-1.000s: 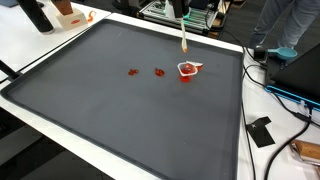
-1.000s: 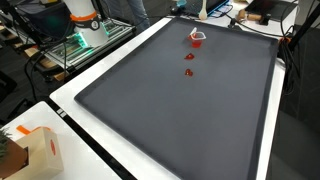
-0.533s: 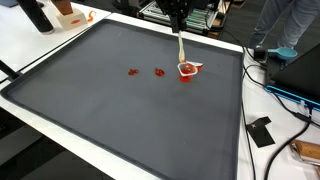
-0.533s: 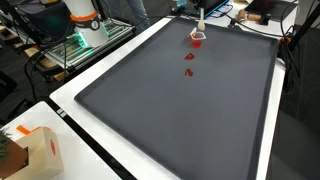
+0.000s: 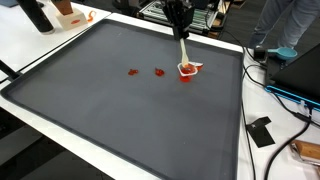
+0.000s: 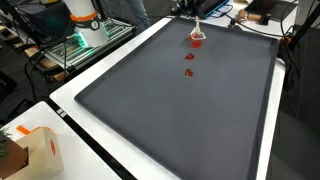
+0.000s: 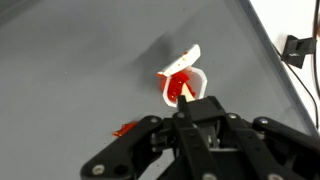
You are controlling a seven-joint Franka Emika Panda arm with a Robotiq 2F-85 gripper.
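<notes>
At the far end of the dark mat (image 5: 120, 115), toward 1 o'clock in an exterior view, I am holding the pincer (image 5: 181, 30) just above a small white cup (image 5: 187, 69). The pincer is pinching a pale stick (image 5: 185, 48), its fingers pressed in on the upper end. The stick is slanting down, and its lower end is reaching into the cup's mouth. In the wrist view the pincer (image 7: 193, 108) is coming in from 6 o'clock. The cup (image 7: 185, 85) is sitting right in front of it, showing red contents and a white flap sticking out toward 12 o'clock. The stick (image 7: 184, 93) is dipping into that red, though I cannot tell whether it is touching the bottom. Two red bits are lying on the mat at the cup's 9 o'clock, the nearer red bit (image 5: 158, 72) close by and the farther red bit (image 5: 132, 72) beyond it, both apart from the cup. The cup (image 6: 197, 40) is standing upright on the mat in both exterior views. The mat is covering most of the white tabletop (image 5: 25, 50), and a cardboard box (image 6: 35, 150) is sitting at a corner, well apart from the cup.
</notes>
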